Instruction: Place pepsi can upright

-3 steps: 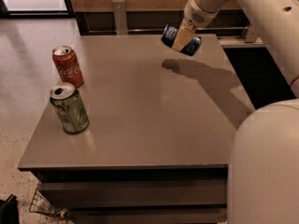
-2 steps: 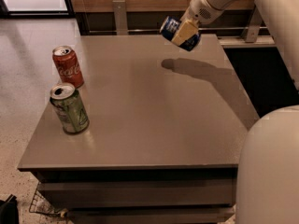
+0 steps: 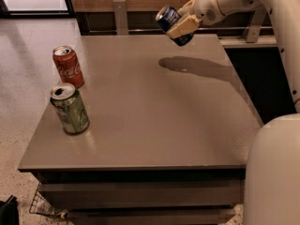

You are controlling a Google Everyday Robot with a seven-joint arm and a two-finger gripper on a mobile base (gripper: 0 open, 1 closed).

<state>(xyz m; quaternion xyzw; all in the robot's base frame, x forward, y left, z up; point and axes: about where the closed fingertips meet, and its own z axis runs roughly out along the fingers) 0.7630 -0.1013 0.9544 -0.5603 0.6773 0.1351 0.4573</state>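
Note:
The pepsi can [image 3: 169, 19] is dark blue with a silver end. It is tilted, top end pointing up-left, held in the air above the far part of the grey table [image 3: 150, 111]. My gripper [image 3: 180, 26] is shut on the pepsi can, coming in from the upper right on the white arm. The can's shadow lies on the table below and to the right of it.
A red Coca-Cola can [image 3: 68, 66] stands upright at the table's left edge. A green can [image 3: 70, 108] stands upright in front of it. My white base [image 3: 274, 172] fills the lower right corner. A wooden wall and rail run behind the table.
The gripper has carried the pepsi can up and to the left, and the arm has swung right. The red and green cans have not moved.

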